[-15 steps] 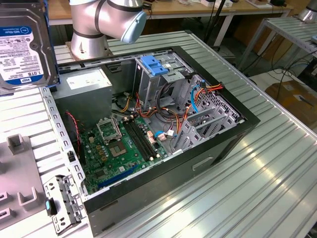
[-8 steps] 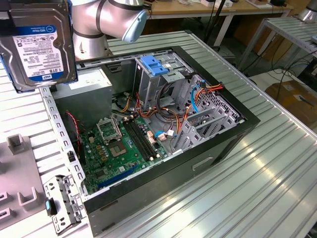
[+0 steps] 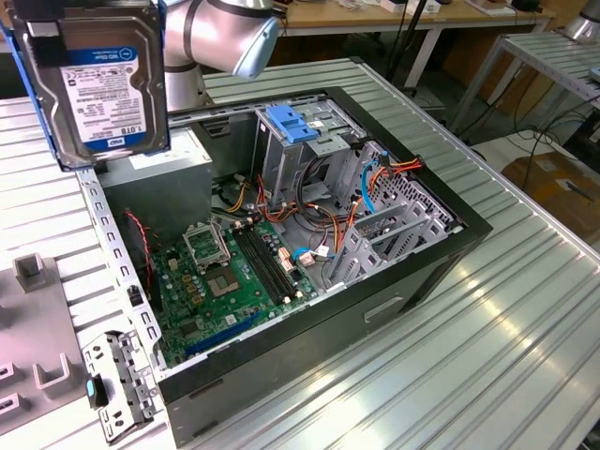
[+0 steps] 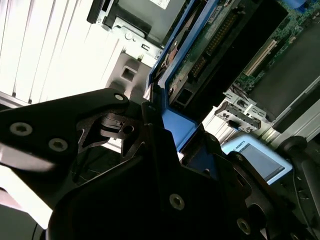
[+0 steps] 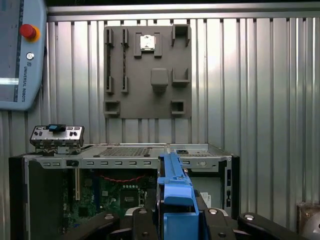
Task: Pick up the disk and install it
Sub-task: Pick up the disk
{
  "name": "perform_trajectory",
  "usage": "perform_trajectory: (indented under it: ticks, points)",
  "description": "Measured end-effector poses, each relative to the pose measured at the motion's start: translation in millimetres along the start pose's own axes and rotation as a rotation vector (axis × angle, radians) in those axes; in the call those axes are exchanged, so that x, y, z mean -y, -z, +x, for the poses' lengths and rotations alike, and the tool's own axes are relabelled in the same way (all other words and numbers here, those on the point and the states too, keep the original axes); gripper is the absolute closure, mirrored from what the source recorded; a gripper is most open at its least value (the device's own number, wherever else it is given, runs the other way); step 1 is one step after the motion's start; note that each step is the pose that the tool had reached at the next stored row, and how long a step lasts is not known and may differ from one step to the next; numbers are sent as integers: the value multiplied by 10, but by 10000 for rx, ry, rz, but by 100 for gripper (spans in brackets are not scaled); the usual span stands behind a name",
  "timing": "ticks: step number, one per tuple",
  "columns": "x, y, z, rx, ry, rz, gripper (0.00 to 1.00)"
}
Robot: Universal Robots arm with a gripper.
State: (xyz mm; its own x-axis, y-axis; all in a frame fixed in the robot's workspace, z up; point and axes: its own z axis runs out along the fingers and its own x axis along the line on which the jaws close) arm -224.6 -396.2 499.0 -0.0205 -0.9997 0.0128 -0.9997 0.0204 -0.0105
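I have the disk (image 3: 98, 80) in the air, upright with its label facing the exterior camera, at the exterior view's upper left, over the left end of the open computer case (image 3: 309, 342). In the first wrist view the gripper (image 5: 175, 217) has its jaws clenched on the disk's blue carrier rail (image 5: 172, 182). The motherboard (image 3: 225, 277) lies exposed below. The drive cage (image 3: 300, 150) is well apart from the disk.

Open computer case (image 3: 309, 352) (green motherboard (image 3: 220, 286) inside) on ribbed table (image 3: 487, 366).
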Motion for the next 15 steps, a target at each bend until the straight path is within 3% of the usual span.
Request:
perform_trajectory:
  ticks: [15]
  points:
    - [490, -8, 15, 0, 0, -1, 63]
